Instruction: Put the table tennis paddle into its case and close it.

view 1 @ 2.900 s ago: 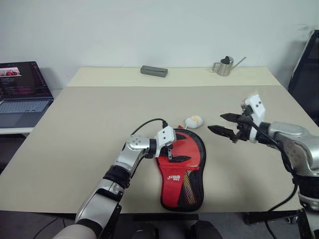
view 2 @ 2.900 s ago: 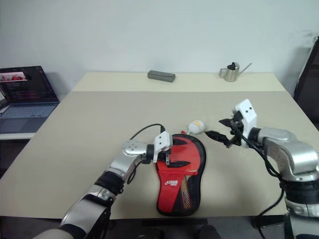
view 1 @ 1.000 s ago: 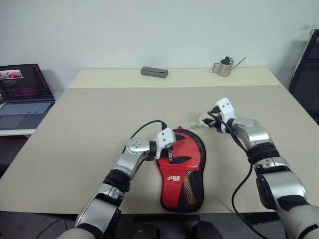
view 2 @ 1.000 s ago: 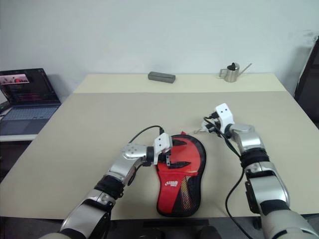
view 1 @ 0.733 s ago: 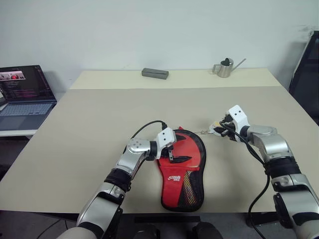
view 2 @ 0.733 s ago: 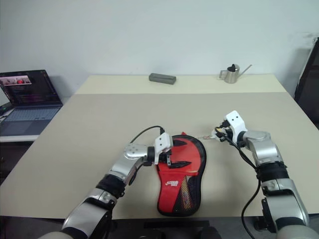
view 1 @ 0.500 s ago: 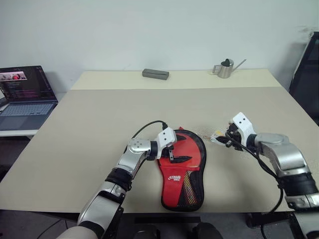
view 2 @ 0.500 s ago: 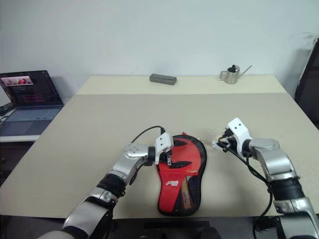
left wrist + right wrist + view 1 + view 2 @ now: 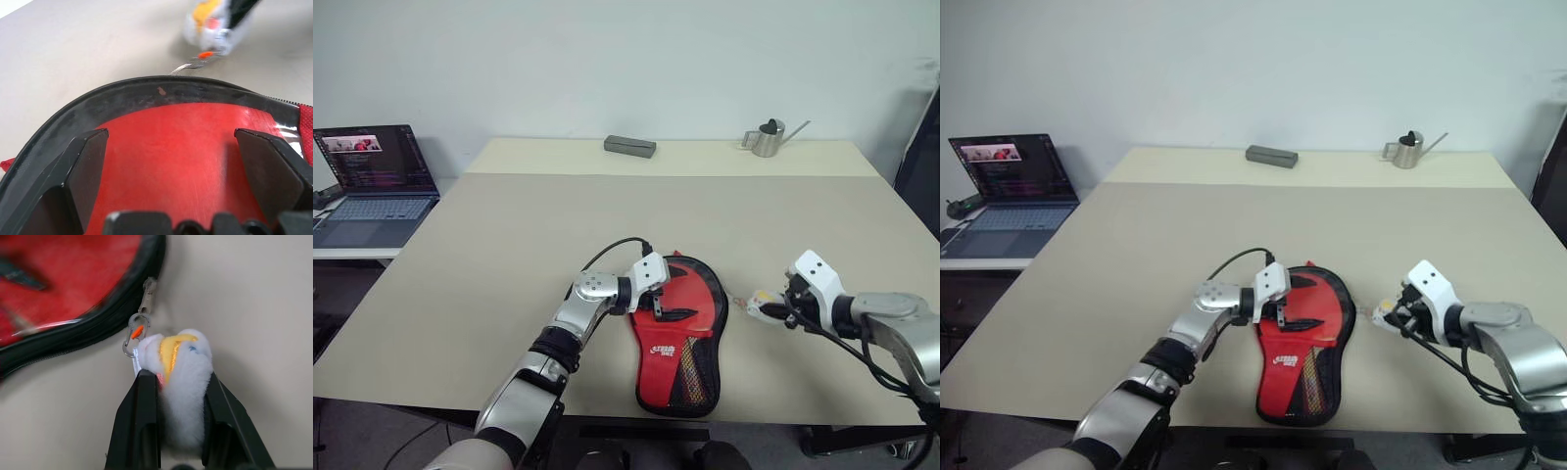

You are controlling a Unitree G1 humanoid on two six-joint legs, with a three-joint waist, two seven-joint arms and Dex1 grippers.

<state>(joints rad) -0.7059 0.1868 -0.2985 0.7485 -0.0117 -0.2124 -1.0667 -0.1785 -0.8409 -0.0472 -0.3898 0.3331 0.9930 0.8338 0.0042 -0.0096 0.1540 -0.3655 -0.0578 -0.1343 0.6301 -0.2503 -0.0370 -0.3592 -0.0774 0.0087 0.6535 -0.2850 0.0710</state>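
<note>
Right arm: pulled back toward the table's near edge since a second ago, dragging the charm (image 9: 176, 377) along; the right gripper (image 9: 773, 311) now sits just off the case's right rim instead of up by its far end.
Right gripper: clenched on the white-yellow charm, one black finger on each side of it.
Right wrist view: what the head views can't resolve, a small metal clip with an orange tab joins the charm to the zipper pull at the case's black edge.
Left gripper: left gripper (image 9: 658, 302) spread wide, fingers resting on the case's red front, grasping nothing.
Left wrist view: both fingers lie flat on the red front, the black zipper rim curving just past them, the charm beyond on the bare table (image 9: 509, 245).
Paddle: the table tennis paddle (image 9: 680, 299) lies inside the case, red face up, handle toward the near edge.
Case: the case (image 9: 713, 338) is flat on the table, red front showing, mesh pocket over the handle end.
</note>
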